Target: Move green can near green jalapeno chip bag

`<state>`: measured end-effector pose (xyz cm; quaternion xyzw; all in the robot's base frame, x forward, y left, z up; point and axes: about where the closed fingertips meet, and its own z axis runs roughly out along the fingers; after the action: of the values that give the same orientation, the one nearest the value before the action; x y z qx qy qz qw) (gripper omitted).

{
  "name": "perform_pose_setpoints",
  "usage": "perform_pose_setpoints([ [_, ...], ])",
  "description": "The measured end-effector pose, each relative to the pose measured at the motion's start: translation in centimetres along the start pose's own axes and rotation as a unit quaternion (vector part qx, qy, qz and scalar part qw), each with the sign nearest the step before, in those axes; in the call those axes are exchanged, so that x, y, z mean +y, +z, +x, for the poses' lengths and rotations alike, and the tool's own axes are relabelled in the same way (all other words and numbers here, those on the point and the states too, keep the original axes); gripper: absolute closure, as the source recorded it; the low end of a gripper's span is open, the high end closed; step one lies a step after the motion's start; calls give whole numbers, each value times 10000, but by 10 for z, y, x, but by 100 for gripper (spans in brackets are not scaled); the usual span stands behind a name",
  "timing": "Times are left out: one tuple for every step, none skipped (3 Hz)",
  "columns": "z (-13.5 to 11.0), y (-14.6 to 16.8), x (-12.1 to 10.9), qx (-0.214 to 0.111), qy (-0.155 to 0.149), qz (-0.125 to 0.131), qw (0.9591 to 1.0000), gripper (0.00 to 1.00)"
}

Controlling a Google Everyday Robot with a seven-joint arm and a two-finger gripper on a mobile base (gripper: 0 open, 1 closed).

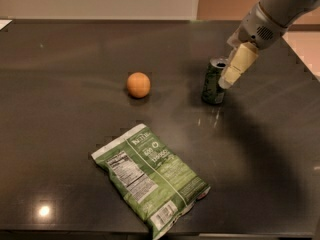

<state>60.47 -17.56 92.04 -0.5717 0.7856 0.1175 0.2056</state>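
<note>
The green can (213,83) stands upright on the dark table, right of centre, its open silver top showing. The green jalapeno chip bag (150,176) lies flat near the front edge, label side up, well apart from the can. My gripper (231,73) comes in from the upper right on a grey arm. Its pale fingers (239,63) hang at the can's right side, overlapping its upper right edge.
An orange fruit (138,84) sits on the table left of the can. The dark table (65,84) runs across the whole view; its right edge slants near the arm and its front edge lies just below the bag.
</note>
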Motion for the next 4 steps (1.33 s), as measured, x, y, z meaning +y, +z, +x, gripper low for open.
perform_pose_setpoints([
  [-4, 12, -5, -25, 12, -118, 9999, 0],
  [-6, 21, -3, -3, -16, -222, 9998, 18],
  [-4, 24, -4, 19, 7, -252, 9997, 41],
  [-3, 21, 0, 76, -74, -204, 9997, 64],
])
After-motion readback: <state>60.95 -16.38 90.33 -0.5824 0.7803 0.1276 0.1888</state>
